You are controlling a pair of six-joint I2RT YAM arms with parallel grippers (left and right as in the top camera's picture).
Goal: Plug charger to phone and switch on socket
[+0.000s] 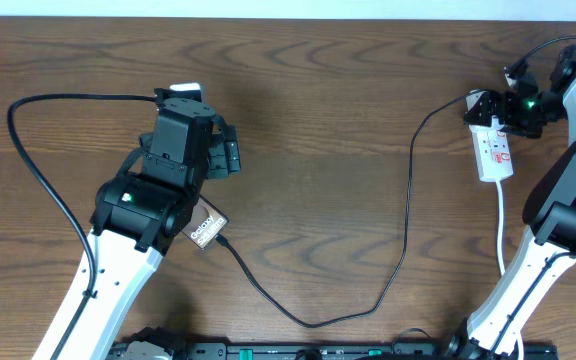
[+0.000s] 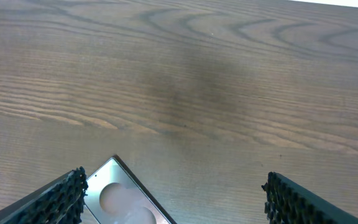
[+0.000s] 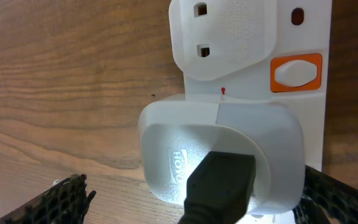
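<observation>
Both pincers are spread wide, with nothing gripped. Between the ribbed black fingers of the left gripper (image 2: 176, 202), a silver-edged corner of the phone (image 2: 120, 200) with round rings is seen, lying flat on the table (image 2: 185, 81). From overhead most of the phone is hidden under the left arm (image 1: 133, 215). Its white label strip (image 1: 208, 232) is shown at the near end, but the dark print is too small to be read surely. The tip of the charger (image 1: 409, 200) is laid against that end; whether it is seated cannot be told.

The right gripper (image 3: 197, 202) is poised over the far end of the socket (image 3: 312, 106), at the right of the table and well apart from the phone. A white adapter (image 3: 229, 137) is plugged in there, embossed with letters beginning "HO", and the black cable is led out of it. An orange rocker switch (image 3: 297, 71) is set beside an unused outlet, with a small red dot below.

The surface is dark brown wood grain, and a pale strip is seen along its far edge.
</observation>
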